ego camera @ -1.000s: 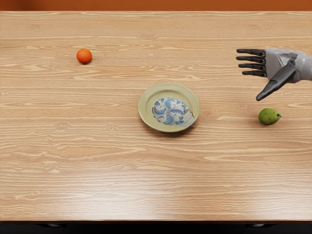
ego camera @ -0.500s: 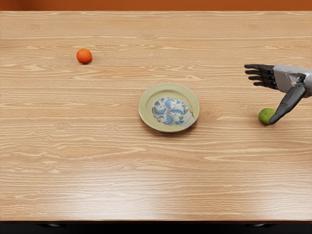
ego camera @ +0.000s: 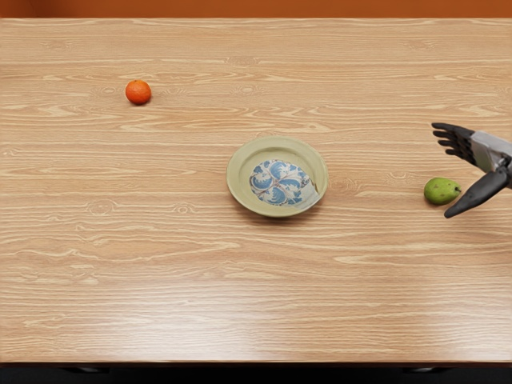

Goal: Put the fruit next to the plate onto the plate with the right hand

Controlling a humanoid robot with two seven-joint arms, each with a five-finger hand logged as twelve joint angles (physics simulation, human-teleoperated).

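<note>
1. The step in hand is judged to be the reach before the grasp. The robot's dark-fingered, grey-backed right hand [ego camera: 486, 156] is seen far to the right of the round olive-green plate with a blue-and-white patterned centre [ego camera: 238, 178]; its fingers [ego camera: 450, 134] are spread apart and nothing is held.
2. The small green oval fruit [ego camera: 442, 190] is found on the light wooden table [ego camera: 160, 240], to the right of the plate and apart from it; the extended thumb [ego camera: 472, 200] is seen just beside the fruit, on the side away from the plate; whether contact is made cannot be told.
3. The palm is best brought over the fruit, so that it is bracketed between fingers and thumb; the closure should be made evenly, since a rounded body is likely to roll.
4. The fruit should be raised clear of the table before it is carried toward the plate, whose rim looks slightly raised.
5. The fruit's skin appears smooth and matte; its outline is slightly tapered on the side away from the plate.
6. A small round orange fruit [ego camera: 138, 92] is seen to the upper left of the plate, farther off; it is better left alone.
</note>
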